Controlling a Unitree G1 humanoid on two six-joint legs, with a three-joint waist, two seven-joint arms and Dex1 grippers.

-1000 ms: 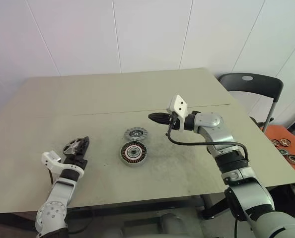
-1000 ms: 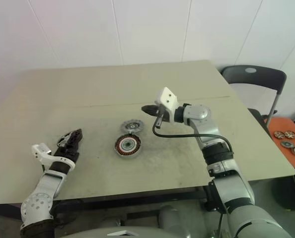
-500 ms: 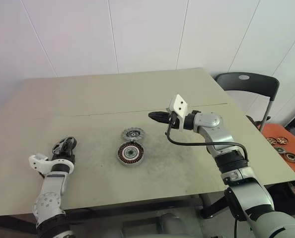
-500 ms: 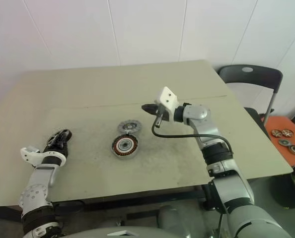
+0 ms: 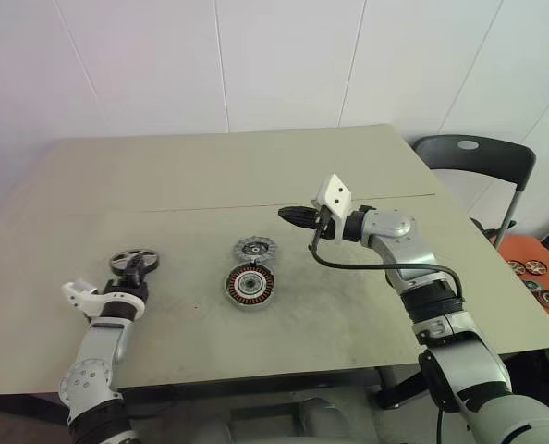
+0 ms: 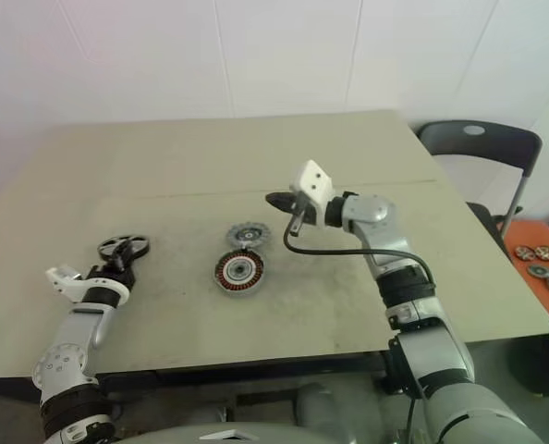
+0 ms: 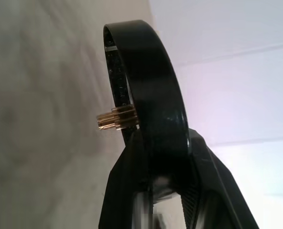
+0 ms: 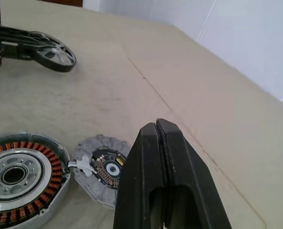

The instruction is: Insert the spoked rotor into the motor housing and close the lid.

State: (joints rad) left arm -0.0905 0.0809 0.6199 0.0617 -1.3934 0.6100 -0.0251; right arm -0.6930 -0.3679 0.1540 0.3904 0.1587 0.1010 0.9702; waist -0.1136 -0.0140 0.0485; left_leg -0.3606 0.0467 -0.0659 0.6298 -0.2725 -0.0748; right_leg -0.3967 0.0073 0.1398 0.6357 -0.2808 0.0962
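three motor parts: one spoked rotor at the table's left, pinched by its rim in the left gripper; one motor housing mid-table, one lid just beyond it. right gripper, fingers pressed together, hovers right of the lid.

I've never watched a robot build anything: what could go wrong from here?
The left gripper pinches the thin black spoked rotor only at its rim, so it might slip or tilt. The round silver motor housing with copper windings touches the pale-grey notched lid, so lowering the rotor could knock the lid.
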